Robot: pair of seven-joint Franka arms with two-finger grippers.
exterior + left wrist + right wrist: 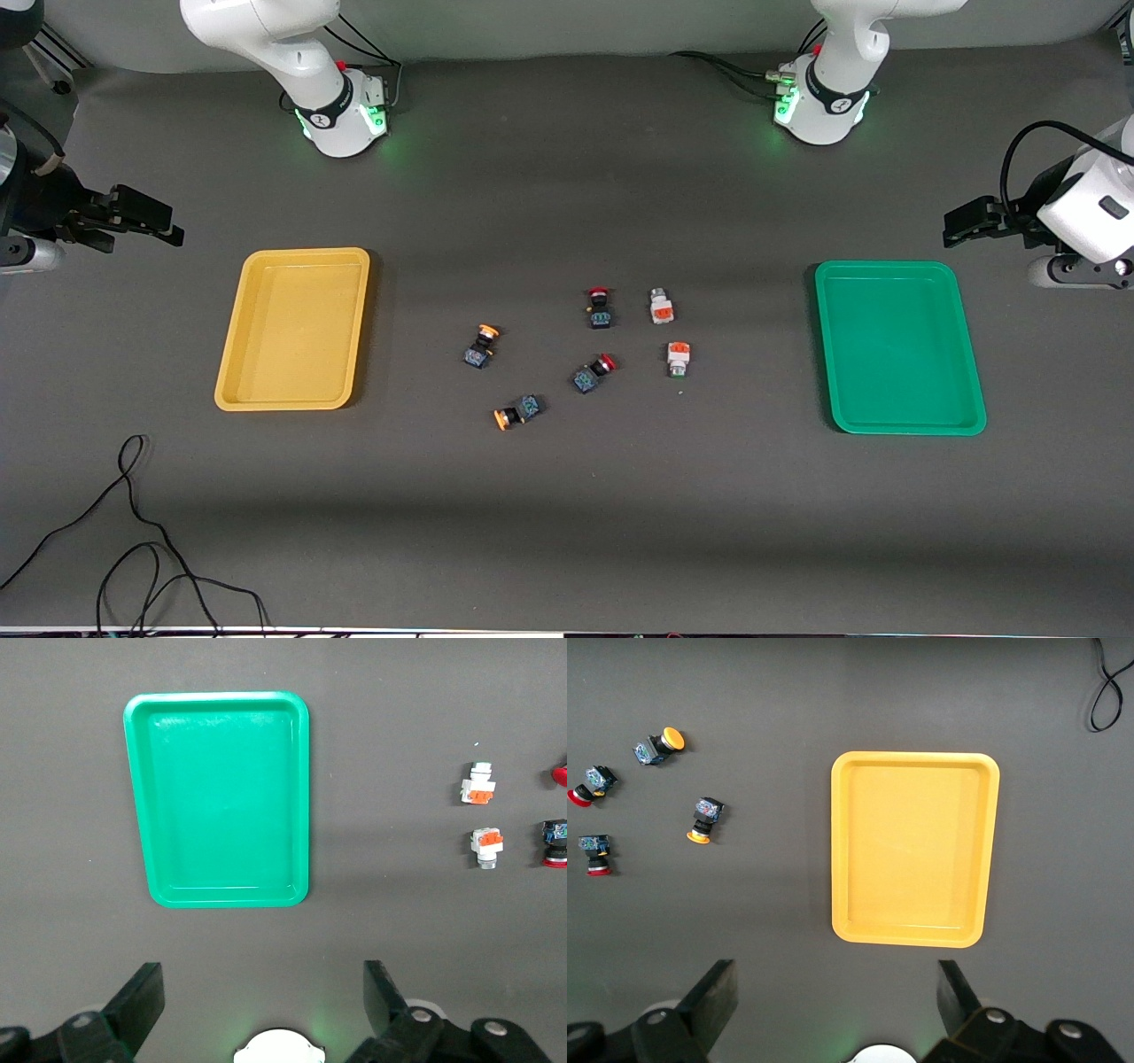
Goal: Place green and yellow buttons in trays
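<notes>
The green tray and yellow tray lie empty at the table's ends, each near its arm, while the left gripper and right gripper, both wide open, wait outside them, and the yellow buttons and green buttons lie between the trays.

Both trays bare inside, buttons loosely clustered mid-table with gaps between, cable near front edge
</notes>
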